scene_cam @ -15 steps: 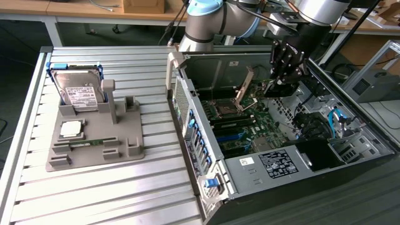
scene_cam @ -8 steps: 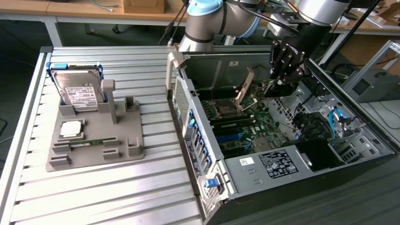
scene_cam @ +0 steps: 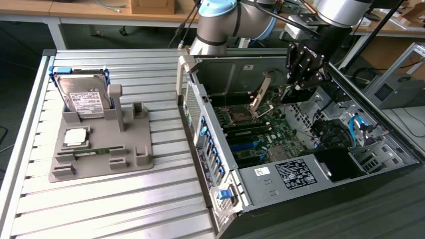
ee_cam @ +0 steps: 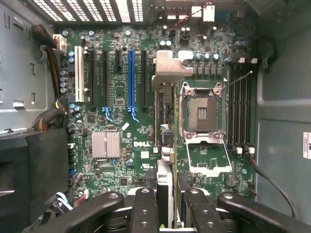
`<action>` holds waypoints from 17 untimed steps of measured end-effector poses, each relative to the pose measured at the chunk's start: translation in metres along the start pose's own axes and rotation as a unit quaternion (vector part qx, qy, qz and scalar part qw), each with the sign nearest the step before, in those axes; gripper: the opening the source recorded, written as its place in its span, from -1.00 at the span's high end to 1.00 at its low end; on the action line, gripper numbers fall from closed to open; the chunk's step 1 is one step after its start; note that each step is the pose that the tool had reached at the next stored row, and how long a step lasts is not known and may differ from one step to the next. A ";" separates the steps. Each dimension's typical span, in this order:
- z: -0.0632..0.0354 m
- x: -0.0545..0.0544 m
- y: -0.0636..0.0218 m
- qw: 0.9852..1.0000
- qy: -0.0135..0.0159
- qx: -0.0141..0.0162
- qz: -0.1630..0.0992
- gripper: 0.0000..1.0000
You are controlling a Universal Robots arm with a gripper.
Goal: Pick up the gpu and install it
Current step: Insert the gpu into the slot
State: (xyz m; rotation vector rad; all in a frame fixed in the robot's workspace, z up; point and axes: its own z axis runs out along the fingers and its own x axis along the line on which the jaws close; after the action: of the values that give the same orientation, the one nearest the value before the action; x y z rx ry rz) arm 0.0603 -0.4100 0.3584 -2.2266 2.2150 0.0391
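The gpu (scene_cam: 296, 93) hangs as a dark flat card over the open computer case (scene_cam: 219, 164), above the green motherboard (scene_cam: 265, 134). My gripper (scene_cam: 301, 79) is shut on it from above. In the wrist view the gpu (ee_cam: 165, 121) shows edge-on, running away from my fingers (ee_cam: 146, 208), with its silver bracket (ee_cam: 171, 68) at the far end. My gripper (ee_cam: 167, 206) clamps the card's near end. The card hovers between the black expansion slots (ee_cam: 144, 80) and the open processor socket (ee_cam: 200, 112). A blue slot (ee_cam: 130, 77) lies among the black ones.
On the slatted table at the exterior view's left stands a grey holder (scene_cam: 136, 157) with a silver hard drive (scene_cam: 83, 97), a processor chip (scene_cam: 75, 137) and a green memory stick (scene_cam: 99, 150). Inside the case are a power supply (scene_cam: 295, 172), cables (scene_cam: 355, 127), memory slots (ee_cam: 240, 107) and a heatsink (ee_cam: 106, 144).
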 end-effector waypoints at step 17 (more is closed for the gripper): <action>0.0006 0.003 0.0005 1.000 0.000 -0.001 -0.028 0.47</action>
State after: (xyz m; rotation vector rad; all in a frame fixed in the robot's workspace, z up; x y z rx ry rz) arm 0.0599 -0.4127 0.3577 -2.2881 2.1524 0.0392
